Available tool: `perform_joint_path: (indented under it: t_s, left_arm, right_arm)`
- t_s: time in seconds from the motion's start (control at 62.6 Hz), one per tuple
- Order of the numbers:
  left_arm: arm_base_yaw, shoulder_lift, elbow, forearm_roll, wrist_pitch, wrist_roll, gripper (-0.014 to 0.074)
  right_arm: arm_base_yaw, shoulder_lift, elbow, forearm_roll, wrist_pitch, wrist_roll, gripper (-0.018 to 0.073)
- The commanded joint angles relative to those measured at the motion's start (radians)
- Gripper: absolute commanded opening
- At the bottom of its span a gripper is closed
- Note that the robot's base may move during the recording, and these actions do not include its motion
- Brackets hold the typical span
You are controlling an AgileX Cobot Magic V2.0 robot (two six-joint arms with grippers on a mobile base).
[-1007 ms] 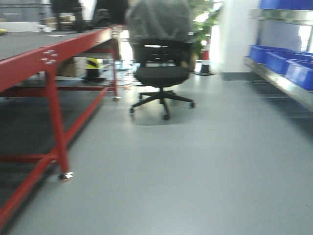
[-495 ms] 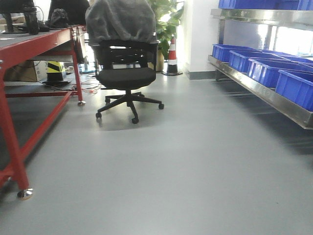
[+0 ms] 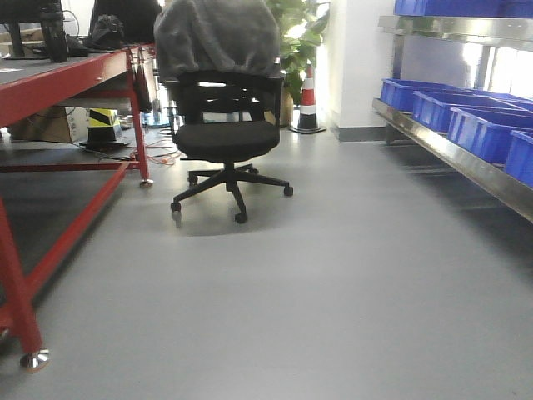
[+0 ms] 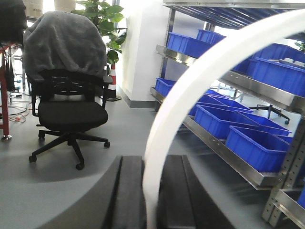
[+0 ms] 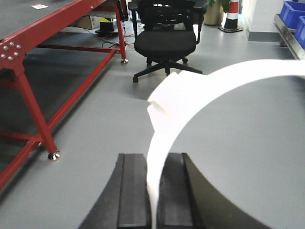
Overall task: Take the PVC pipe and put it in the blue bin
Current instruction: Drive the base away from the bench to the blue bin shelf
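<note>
A white curved PVC pipe rises from between the black fingers of my left gripper, which is shut on it, and arcs up to the right. In the right wrist view, my right gripper is shut on a white PVC pipe that bends right past a thicker fitting. I cannot tell whether both hold one pipe. Blue bins sit in rows on a steel shelf rack to the right; they also show in the front view as blue bins. Neither gripper appears in the front view.
A black office chair draped with a grey cover stands ahead on the grey floor. A red-framed table runs along the left, its foot close by. A traffic cone and a plant stand by the white wall.
The front view swung right, bringing more of the shelf of blue bins into sight, then shifted slightly back left. The chair and table leg moved across the frame with it.
</note>
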Motion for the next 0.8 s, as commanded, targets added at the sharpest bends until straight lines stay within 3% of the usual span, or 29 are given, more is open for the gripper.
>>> perform_joint_path:
  t_s: [0.0,0.783]
  left_arm:
    - [-0.008,-0.002,-0.004,-0.001,-0.022,-0.005,-0.0111]
    - [-0.008,-0.002,-0.004,-0.001,-0.022,-0.005,-0.0111]
  right_arm:
    - [0.001,-0.004,-0.009,-0.002,-0.029,-0.007,-0.016]
    - [0.001,-0.004,-0.009,-0.002,-0.029,-0.007,-0.016]
